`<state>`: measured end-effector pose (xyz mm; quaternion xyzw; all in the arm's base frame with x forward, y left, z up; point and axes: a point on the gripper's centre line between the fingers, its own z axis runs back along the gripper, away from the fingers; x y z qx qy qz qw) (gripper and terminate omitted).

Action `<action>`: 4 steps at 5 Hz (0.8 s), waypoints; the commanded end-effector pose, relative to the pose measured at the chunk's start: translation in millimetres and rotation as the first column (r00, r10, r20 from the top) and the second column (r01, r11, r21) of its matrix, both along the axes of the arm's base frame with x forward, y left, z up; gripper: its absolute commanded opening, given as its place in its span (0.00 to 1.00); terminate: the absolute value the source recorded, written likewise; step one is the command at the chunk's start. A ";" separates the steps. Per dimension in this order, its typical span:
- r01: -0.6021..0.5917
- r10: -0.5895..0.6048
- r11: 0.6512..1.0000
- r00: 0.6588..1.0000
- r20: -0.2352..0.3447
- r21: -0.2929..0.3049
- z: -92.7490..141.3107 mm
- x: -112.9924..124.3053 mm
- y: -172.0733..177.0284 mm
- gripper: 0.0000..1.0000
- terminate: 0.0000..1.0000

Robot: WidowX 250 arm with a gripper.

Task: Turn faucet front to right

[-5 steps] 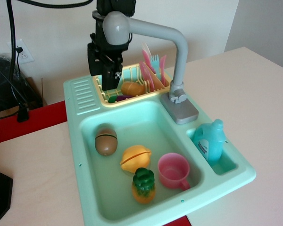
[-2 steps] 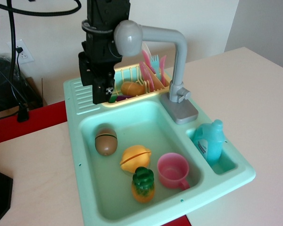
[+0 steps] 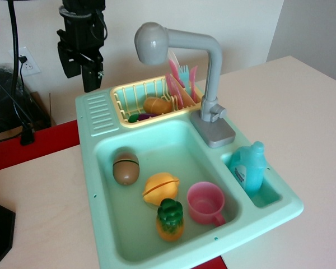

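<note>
Pale wood table (image 3: pixel 302 112), mint toy sink (image 3: pixel 101 185), grey faucet (image 3: pixel 210 78), white wall (image 3: pixel 235 28)

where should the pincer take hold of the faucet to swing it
Probably at the round spout head, the far end of the faucet's horizontal neck, giving most leverage about the upright post. Come from above with the pincer, since the dish rack sits beneath.

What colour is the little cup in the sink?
The cup is pink, clearest in the observation.image view.
</note>
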<state>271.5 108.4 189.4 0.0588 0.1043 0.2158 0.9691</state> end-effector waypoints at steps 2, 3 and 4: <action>0.207 -0.197 0.974 0.974 0.114 -0.087 26.8 -37.3 -59.4 1.00 0.00; 0.286 -0.275 0.955 0.954 0.122 -0.081 35.2 -49.4 -88.2 1.00 0.00; 0.298 -0.288 0.952 0.950 0.123 -0.071 46.1 -66.3 -105.1 1.00 0.00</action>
